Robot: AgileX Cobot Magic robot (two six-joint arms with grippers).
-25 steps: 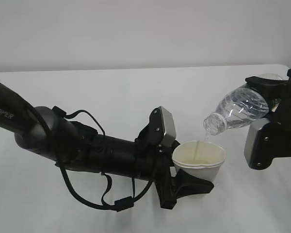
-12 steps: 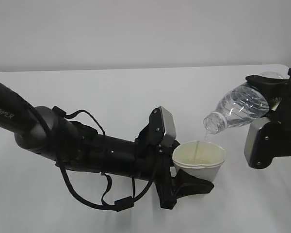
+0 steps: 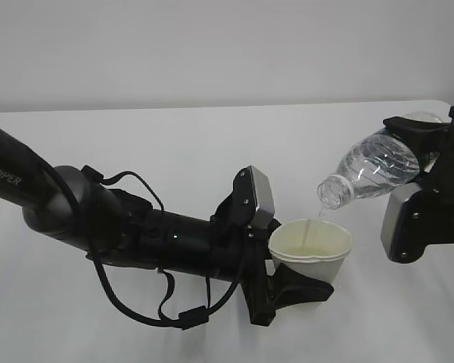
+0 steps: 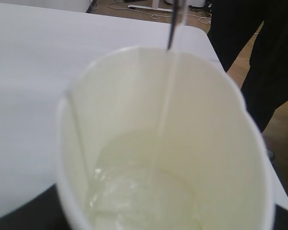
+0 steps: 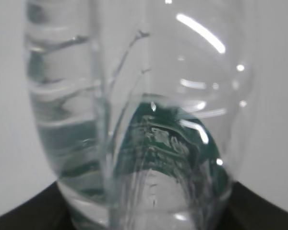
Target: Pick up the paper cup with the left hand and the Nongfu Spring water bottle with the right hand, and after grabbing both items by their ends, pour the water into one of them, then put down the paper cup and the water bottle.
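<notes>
The right gripper (image 3: 427,155) grasps the bottle (image 3: 374,170) by its base and tips its mouth down above the cup (image 3: 310,253), which the left gripper (image 3: 291,283) clamps low and upright above the table (image 3: 174,144) to catch the thin stream of water (image 4: 165,110).

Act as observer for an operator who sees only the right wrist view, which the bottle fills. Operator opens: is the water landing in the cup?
Observer: Yes. The exterior view shows a thin stream of water falling from the bottle into the paper cup.
Operator: Much in the cup?
Observer: The left wrist view shows a shallow pool at the bottom.
Operator: Who holds the cup?
Observer: The left gripper clasps its lower part.
</notes>
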